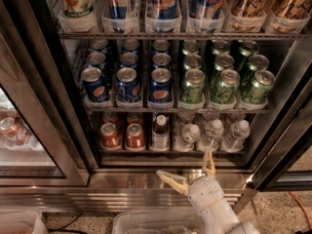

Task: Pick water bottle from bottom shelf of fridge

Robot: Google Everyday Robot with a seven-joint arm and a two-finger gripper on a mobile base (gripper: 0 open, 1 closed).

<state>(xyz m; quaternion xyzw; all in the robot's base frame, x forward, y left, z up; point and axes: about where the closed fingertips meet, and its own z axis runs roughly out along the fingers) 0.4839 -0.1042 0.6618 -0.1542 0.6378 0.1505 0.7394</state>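
**Poised at the fridge, nothing picked yet**

At the gripper (184,163): spread wide apart and holding nothing. Sits low and near, just over the steel base strip (122,180) of the fridge (36,89), right of centre. One of the fingers (208,161) aimed far, toward the bottom shelf (146,152); the other angled off to the left.

Straight beyond that far-pointing finger: the water bottle (213,129), white-capped, front of its lane, with a like bottle close on either side. Further left, a brown-liquid bottle (160,130) (same white cap, wrong drink), then red cans (122,135).

Judged as early in the job. No contact, no grasp, no lift. Left to do: reach in over the strip, close on one bottle, draw it out.

Tight quarters, by the look of it. Little headroom under the rack of green cans (222,84) just above the caps. Hardly any gap between neighbouring bottles for a finger to slip in. Black frame (273,145) near on the right. More open room toward the near side, though a clear bin (141,223) lies low beside the arm.
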